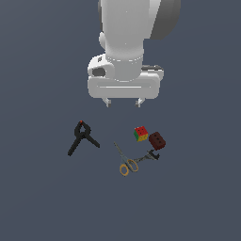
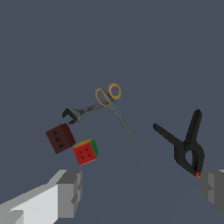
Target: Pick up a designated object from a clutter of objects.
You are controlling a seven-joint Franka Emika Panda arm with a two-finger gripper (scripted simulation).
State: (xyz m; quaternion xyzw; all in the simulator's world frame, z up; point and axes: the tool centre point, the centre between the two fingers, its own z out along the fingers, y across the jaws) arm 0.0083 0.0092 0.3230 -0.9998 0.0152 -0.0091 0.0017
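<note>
Gripper [image 1: 123, 102] wide, empty, upper centre. Brown block [image 1: 157, 140], right of centre, touches cube [image 1: 140, 133]; judged rigid, light. Grip its free flat sides, clear of wrench [image 1: 151, 156].

The hand [image 2: 142, 190] is spread wide, its fingers [image 2: 70, 192] apart; dark red-brown block [image 2: 60, 138] sits just beside the multicoloured cube [image 2: 86, 151]; yellow-handled scissors [image 2: 113, 103] meet a small metal wrench [image 2: 76, 113]; black spring clamp [image 2: 186, 146] lies well apart.

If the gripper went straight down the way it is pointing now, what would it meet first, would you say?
Probably bare floor. The open gripper points at a gap between the multicoloured cube and the black spring clamp; nothing lies between its fingers in the wrist view, though depth is uncertain.
</note>
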